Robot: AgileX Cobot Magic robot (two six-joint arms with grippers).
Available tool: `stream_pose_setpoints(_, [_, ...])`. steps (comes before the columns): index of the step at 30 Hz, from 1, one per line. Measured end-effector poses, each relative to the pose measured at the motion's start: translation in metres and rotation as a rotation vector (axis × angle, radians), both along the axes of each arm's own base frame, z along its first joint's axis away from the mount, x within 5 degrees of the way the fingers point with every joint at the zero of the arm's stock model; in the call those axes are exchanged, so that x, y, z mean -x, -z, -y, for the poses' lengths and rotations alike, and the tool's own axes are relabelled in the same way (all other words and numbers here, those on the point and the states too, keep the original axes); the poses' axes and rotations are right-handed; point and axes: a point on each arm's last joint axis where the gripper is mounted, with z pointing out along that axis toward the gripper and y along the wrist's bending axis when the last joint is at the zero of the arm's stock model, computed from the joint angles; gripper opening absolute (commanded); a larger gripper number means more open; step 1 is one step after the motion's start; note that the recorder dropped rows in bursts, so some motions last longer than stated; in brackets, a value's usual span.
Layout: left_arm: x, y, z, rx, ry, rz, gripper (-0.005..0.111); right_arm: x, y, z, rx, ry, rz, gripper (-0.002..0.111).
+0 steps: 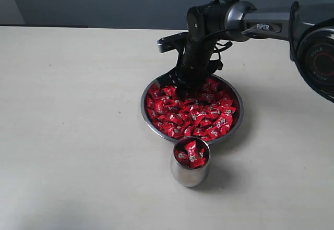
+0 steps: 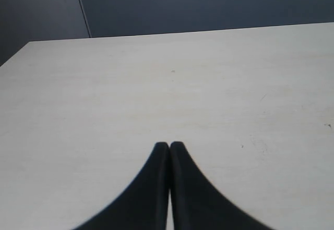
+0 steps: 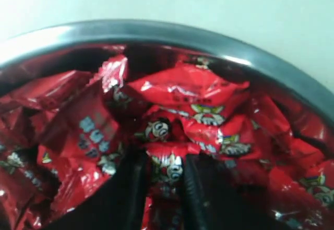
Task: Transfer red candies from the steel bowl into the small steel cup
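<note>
Pale matte tabletop (image 1: 62,136) lies open on every side of the wide, shiny steel bowl (image 1: 142,105). Just beside its near rim stands the rounded small steel cup (image 1: 189,175), partly filled. Crinkly red candies (image 1: 193,115) heap the bowl. At its far rim the right gripper (image 3: 165,162) dips in, jaws narrowed, seemingly pinching one candy. Over plain table the left gripper (image 2: 169,145) is pressed closed and empty.

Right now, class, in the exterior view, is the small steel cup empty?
No, red candies fill the small steel cup up to its mouth.
</note>
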Motion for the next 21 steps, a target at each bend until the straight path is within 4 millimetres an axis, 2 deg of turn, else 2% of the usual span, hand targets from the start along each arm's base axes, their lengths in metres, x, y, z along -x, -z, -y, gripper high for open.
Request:
stream_pose_setpoints(6, [0.0,0.0,0.0,0.0,0.0,0.0,0.0,-0.001,-0.006,0.003,0.022,0.006,0.015,-0.001])
stream_pose_setpoints(17, [0.0,0.0,0.0,0.0,0.0,0.0,0.0,0.006,-0.073,0.015,0.035,0.045,0.109,-0.001])
stream_pose_setpoints(21, [0.0,0.0,0.0,0.0,0.0,0.0,0.0,0.014,-0.086,0.022,0.027,0.053,0.117,-0.001])
